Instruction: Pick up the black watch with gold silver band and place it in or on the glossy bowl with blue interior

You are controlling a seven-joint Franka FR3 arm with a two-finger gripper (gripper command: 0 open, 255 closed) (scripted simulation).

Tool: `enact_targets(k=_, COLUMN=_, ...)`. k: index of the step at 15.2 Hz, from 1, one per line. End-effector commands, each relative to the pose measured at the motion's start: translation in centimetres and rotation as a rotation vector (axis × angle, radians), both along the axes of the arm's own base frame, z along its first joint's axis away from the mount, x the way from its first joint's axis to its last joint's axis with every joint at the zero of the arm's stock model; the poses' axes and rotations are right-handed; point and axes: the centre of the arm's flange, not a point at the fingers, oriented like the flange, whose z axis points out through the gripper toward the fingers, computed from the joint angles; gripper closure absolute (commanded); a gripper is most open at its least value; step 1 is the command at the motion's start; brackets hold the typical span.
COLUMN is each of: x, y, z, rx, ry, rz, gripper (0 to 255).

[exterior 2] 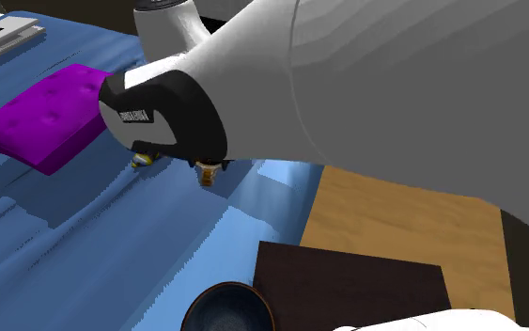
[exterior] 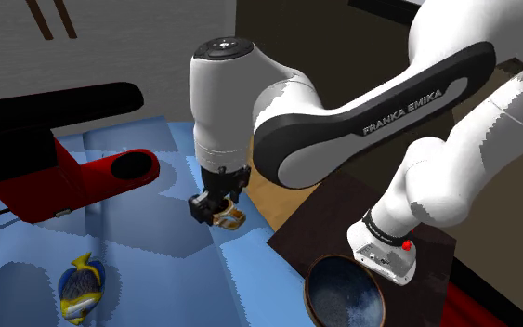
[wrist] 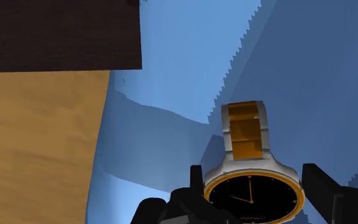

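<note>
**Shoulder view, from the left**

1. Red and black appliance [exterior: 73,181]. It stands on the blue cloth [exterior: 157,269], well apart from the gripper.
2. Fish-shaped figure [exterior: 81,286], blue and yellow. It lies on the same cloth, nearer the camera than the hand and well apart from it.
3. Gripper [exterior: 215,206], black, pointing down over the cloth. In the wrist view its fingers [wrist: 196,181] press against opposite sides of the watch case, clamped on it.
4. Watch [exterior: 231,219], with a black dial, gold bezel and silver-and-gold band. The dial sits between the fingertips and the band reaches out beyond them. I cannot tell whether it touches the cloth or hangs clear.
5. Dark board [exterior: 320,223]. It is near the hand, past the cloth's edge.
6. Bowl [exterior: 338,297], with a dark rim and glossy blue interior. It sits at the board's edge, apart from the hand.

**Second exterior view, from the left**

7. Purple cushion [exterior 2: 51,118]. It lies on the cloth, apart from the hand.
8. Wooden surface [exterior 2: 394,216]. It is beyond the board, on the far side from the cushion.
</note>
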Motion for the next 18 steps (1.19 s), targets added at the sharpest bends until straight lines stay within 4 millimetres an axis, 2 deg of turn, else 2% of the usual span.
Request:
enact_targets(k=1, x=-2.8, y=-0.6, z=0.1, rx=0.0, ry=0.0, rz=-0.001, gripper=255)
enact_targets(k=18, x=-24.2, y=-7.4, z=1.2, rx=0.0, ry=0.0, rz=-0.001, gripper=255)
